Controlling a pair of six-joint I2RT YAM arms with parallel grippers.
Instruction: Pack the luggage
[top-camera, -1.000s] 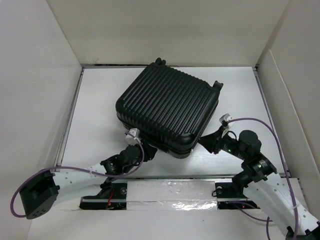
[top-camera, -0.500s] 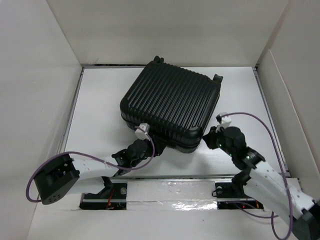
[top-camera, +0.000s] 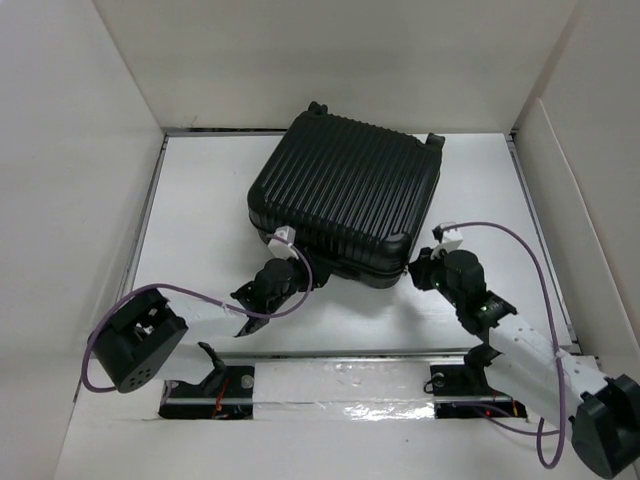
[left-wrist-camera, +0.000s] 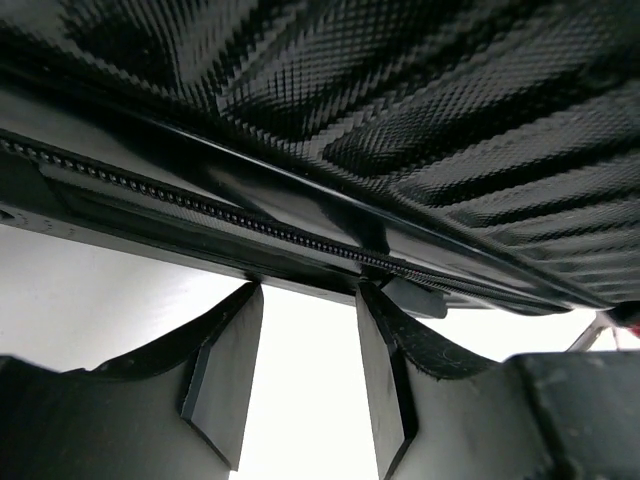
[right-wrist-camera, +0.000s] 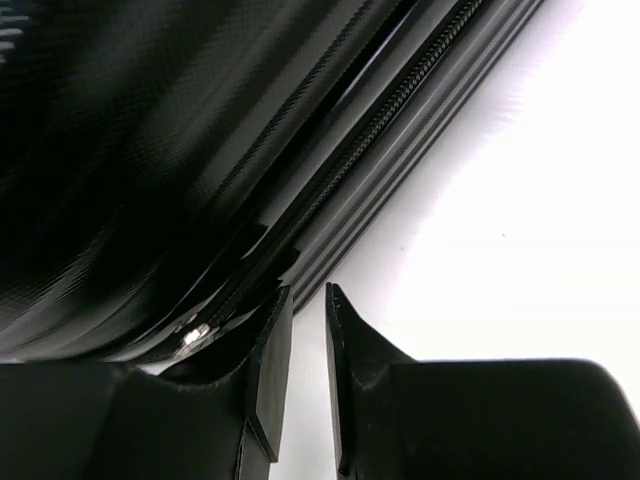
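Observation:
The luggage lies shut and flat on the white table, ribbed shell up, wheels toward the back wall. My left gripper is at its near edge, open; in the left wrist view the fingertips touch the rim just below the zipper, with only table between them. My right gripper sits at the near right corner. Its jaws stand a narrow gap apart, empty, beside the zipper line and a shiny metal piece.
White walls enclose the table on the left, back and right. A taped rail with both arm bases runs along the near edge. Purple cables loop off each arm.
The luggage has slid toward the back wall and turned a little. Both grippers followed it forward, staying at its near edge. The left arm's elbow swung inward, and the right gripper came down lower.

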